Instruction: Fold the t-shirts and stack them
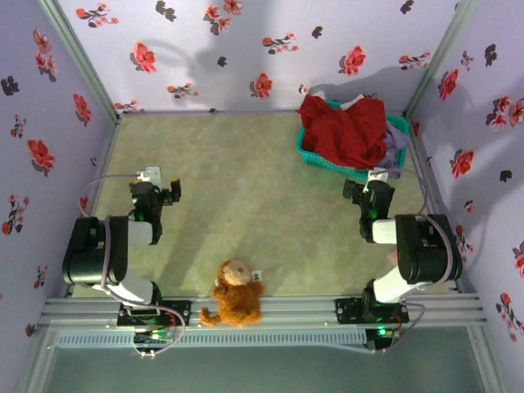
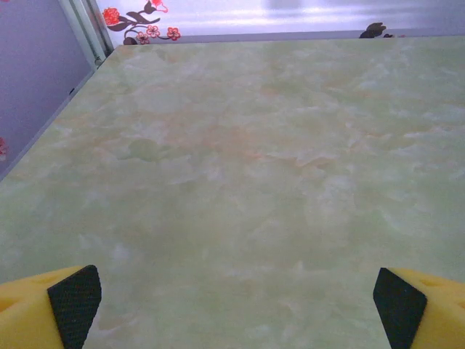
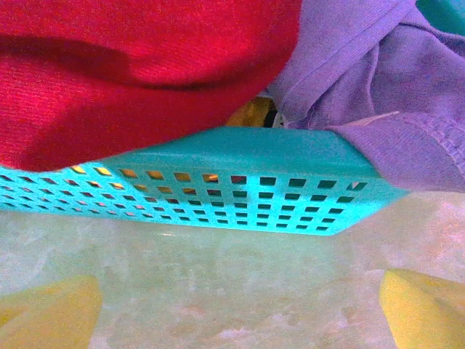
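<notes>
1. The red shirt (image 1: 344, 131) lies heaped in a teal basket (image 1: 323, 160) at the far right corner of the desk (image 1: 237, 180) and spills over the rim.
2. A lavender shirt (image 1: 399, 151) hangs over the basket's near right side, and some white cloth (image 1: 358, 101) shows at the back of the heap.
3. The right claw (image 3: 240, 305) is spread wide and empty, low over the desk just in front of the basket's mesh wall. A scrap of mustard cloth (image 3: 251, 113) peeks out between the red and lavender shirts above it.
4. The left claw (image 2: 236, 305) is also wide open and holds nothing. It is over bare desk on the left, well apart from the basket.
5. A brown teddy (image 1: 236, 295) sits at the near edge between the two arm bases.
</notes>
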Tool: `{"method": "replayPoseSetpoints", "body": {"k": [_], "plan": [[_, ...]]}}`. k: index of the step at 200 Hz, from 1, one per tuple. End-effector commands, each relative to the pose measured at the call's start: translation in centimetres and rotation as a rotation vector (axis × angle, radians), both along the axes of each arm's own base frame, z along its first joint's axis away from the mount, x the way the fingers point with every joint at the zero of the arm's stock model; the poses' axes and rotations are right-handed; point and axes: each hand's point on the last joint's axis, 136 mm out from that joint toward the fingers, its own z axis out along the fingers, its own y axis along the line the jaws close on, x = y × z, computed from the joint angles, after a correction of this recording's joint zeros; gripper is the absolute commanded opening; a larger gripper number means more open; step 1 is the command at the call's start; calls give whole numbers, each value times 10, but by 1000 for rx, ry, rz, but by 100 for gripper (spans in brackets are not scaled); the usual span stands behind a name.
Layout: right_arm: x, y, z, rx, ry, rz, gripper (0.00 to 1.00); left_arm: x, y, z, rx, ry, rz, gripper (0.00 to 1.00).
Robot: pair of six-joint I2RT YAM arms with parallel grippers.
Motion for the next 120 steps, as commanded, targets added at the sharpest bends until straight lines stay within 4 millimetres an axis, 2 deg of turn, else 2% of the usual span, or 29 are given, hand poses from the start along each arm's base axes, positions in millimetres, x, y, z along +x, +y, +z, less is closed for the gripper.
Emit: {"method": "replayPoseSetpoints", "body": {"k": [1, 120], "plan": [[6, -1, 10, 14, -38, -8, 99, 0, 1, 4, 12, -16, 8, 99], [7, -1, 10, 15, -37, -6, 99, -1, 12, 4, -12, -22, 58, 99]]}}
